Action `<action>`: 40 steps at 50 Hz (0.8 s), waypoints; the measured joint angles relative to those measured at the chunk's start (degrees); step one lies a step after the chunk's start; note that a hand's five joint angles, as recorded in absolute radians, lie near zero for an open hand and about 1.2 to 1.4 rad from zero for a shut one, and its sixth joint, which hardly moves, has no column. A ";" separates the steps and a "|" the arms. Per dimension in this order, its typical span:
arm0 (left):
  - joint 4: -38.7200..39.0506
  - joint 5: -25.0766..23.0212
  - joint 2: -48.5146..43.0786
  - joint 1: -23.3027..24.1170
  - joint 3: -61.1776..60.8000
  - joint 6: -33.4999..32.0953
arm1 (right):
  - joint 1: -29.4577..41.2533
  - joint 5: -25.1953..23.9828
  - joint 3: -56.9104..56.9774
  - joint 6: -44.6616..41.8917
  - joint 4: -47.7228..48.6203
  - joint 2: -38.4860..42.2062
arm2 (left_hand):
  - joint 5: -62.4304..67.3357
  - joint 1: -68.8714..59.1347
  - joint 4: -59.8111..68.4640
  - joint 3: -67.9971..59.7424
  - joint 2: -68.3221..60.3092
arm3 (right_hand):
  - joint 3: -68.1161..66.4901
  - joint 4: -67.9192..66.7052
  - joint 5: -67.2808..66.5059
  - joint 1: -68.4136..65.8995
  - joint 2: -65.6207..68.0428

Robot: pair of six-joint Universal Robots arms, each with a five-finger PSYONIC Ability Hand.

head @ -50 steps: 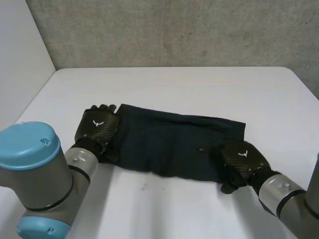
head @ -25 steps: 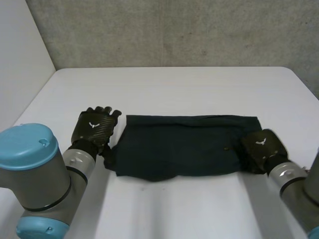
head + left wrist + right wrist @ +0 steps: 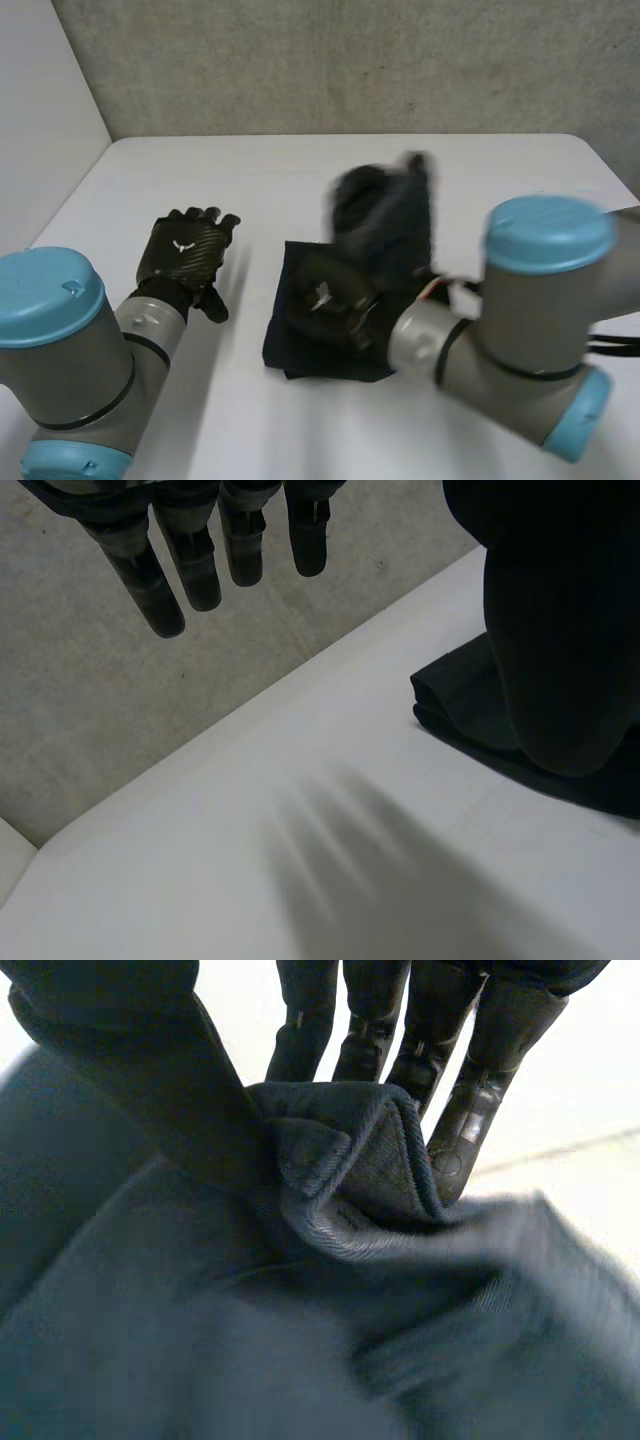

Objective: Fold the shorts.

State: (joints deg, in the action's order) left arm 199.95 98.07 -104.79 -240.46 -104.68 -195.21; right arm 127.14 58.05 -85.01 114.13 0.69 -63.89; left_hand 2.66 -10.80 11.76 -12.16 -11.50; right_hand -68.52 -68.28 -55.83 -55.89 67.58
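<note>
The dark navy shorts [image 3: 312,352] lie in the middle of the white table [image 3: 500,180], doubled over, with one part lifted in a hump [image 3: 385,215]. My right hand [image 3: 325,300] has reached across to the left and is shut on the shorts. In the right wrist view its fingers [image 3: 462,1125] and thumb pinch a hemmed edge of the cloth [image 3: 345,1185]. My left hand [image 3: 186,250] is held open above the bare table left of the shorts, apart from them. Its straight fingers [image 3: 190,570] hover over the table, with the shorts' folded edge [image 3: 455,700] off to one side.
My right arm [image 3: 520,330] crosses the near right part of the table above the cloth. A grey concrete wall [image 3: 350,60] runs along the table's far edge. The table's left edge [image 3: 60,210] is close to my left hand.
My right hand closed on the shorts' right end and swept it left over the rest, halving the spread. My left hand stayed almost still above the table.
</note>
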 measured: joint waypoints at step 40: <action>-18.65 1.26 -13.54 8.89 21.60 13.20 | -5.91 18.40 9.21 54.55 -6.64 6.52 | 0.00 -0.17 0.00 0.00 0.00 | 56.47 54.79 51.86 44.16 -54.71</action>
State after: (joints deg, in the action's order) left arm 181.30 99.34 -118.33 -231.56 -83.08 -182.00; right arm 121.23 76.45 -75.80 168.68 -5.94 -57.37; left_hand 2.65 -10.97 11.77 -12.16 -11.51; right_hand -12.05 -13.49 -3.97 -11.73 12.87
